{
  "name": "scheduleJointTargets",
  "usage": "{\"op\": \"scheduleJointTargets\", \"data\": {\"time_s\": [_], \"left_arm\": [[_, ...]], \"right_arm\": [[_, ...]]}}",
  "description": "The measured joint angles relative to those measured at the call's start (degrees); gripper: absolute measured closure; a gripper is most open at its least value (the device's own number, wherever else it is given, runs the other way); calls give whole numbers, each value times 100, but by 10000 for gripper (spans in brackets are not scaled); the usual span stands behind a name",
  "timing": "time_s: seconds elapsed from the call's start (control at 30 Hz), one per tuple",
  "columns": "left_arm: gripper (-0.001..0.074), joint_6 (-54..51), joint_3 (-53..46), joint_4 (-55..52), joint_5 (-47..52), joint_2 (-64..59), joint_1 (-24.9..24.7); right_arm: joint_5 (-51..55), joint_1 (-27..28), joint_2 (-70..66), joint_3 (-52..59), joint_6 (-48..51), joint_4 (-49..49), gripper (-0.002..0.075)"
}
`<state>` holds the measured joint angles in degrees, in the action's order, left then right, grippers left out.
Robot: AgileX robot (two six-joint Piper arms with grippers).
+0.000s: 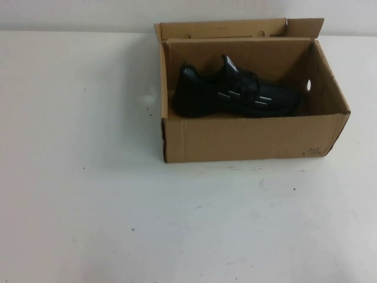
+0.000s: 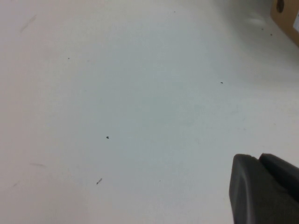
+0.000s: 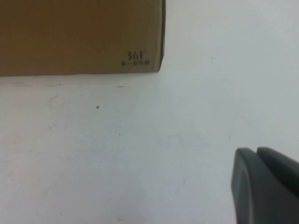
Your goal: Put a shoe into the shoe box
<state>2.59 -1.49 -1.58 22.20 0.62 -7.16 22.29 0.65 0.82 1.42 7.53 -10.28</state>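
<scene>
The black sneaker with white side dashes lies on its side inside the open brown cardboard shoe box at the back middle of the table, toe toward the right end with the round hole. Neither arm shows in the high view. My left gripper is shut and empty over bare table, with a corner of the box far from it. My right gripper is shut and empty over the table, short of the box's front wall.
The box's back flap stands upright. The white table spreads wide in front of and beside the box, with only small dark specks on it.
</scene>
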Motion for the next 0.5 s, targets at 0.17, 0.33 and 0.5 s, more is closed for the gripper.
{"op": "scheduleJointTargets", "data": {"time_s": [0.17, 0.33, 0.5], "left_arm": [[736, 0, 0, 0, 0, 0, 0], [736, 0, 0, 0, 0, 0, 0], [736, 0, 0, 0, 0, 0, 0]], "right_arm": [[12, 0, 0, 0, 10, -65, 742], [12, 0, 0, 0, 10, -75, 742], [12, 0, 0, 0, 10, -86, 742]]}}
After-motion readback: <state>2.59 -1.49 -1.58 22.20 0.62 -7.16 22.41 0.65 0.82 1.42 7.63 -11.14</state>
